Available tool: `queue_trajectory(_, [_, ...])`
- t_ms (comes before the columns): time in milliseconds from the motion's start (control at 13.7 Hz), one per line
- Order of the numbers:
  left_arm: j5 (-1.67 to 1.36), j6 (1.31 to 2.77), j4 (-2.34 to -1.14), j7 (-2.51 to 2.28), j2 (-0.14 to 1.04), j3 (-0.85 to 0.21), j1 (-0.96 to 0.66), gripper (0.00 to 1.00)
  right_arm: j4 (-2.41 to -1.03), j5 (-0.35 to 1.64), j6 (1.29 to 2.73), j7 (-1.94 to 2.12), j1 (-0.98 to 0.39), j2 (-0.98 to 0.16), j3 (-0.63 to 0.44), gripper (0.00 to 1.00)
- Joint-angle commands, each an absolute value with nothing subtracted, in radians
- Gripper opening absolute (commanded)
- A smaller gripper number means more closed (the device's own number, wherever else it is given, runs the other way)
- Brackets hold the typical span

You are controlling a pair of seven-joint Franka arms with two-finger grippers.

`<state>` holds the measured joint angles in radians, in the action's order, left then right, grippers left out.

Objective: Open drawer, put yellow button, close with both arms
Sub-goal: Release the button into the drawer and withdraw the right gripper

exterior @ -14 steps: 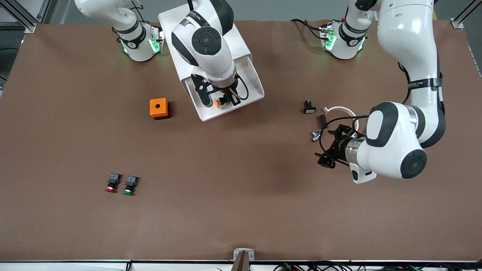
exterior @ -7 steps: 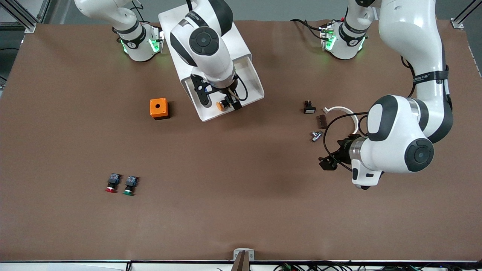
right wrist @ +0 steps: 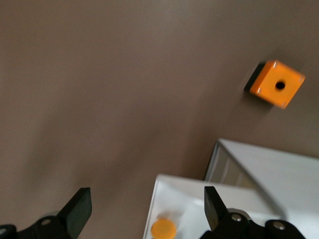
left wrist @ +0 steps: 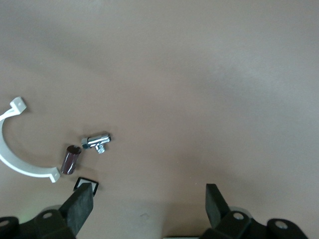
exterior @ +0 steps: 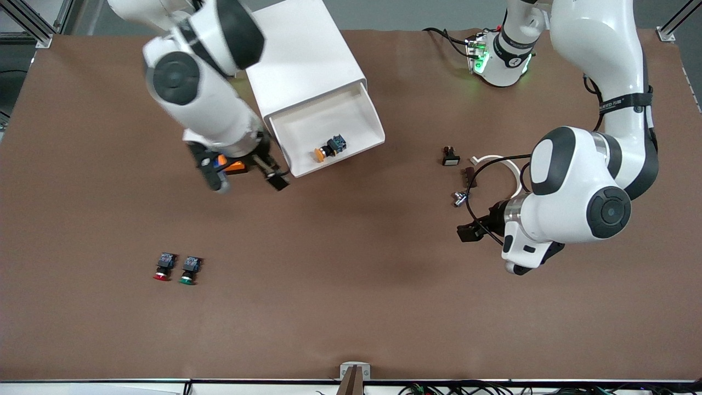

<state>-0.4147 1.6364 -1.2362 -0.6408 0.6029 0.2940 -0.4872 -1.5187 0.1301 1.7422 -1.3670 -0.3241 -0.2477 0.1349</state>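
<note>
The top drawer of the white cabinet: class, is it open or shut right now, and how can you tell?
Open. The drawer is pulled out of the cabinet, its tray exposed, with the yellow button lying inside.

yellow button (exterior: 328,148) lying in open drawer (exterior: 356,118), right tool (exterior: 245,180) spread beside cabinet (exterior: 299,55)

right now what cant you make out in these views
- Orange box: front view, mostly covered by the right tool; whole only in the right wrist view.
- Three lower drawers: front view looks down on the cabinet, and the open drawer covers them.
- Yellow button: right wrist view, cut by the edge, blurred.
- Small parts by the white clip: small in the front view; clearer in the left wrist view.
</note>
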Motion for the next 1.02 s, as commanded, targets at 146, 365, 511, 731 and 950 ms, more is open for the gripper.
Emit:
queue_trajectory(146, [-0.370, 1.669, -1.252, -0.546, 0.594, 0.296, -0.525, 0.99, -1.408, 0.127, 1.531, -0.976, -0.131, -0.227, 0.146, 1.00])
queue_trajectory(365, [-0.313, 1.693, -1.253, -0.483, 0.597, 0.296, -0.575, 0.99, -1.417, 0.112, 1.522, -0.801, -0.114, -0.173, 0.049, 1.00])
queue_trajectory(511, [-0.275, 1.694, -1.255, -0.477, 0.597, 0.296, -0.612, 0.99, -1.420, 0.114, 1.513, -0.566, -0.112, -0.154, -0.035, 1.00])
queue_trajectory(731, [-0.293, 1.694, -1.278, -0.476, 0.594, 0.230, -0.604, 0.99, -1.427, 0.114, 1.491, -0.303, -0.074, -0.144, -0.129, 1.00])
queue_trajectory(950, [-0.290, 1.689, -1.327, -0.495, 0.568, 0.192, -0.626, 0.99, -1.442, 0.114, 1.480, -0.122, -0.015, -0.144, -0.127, 1.00])
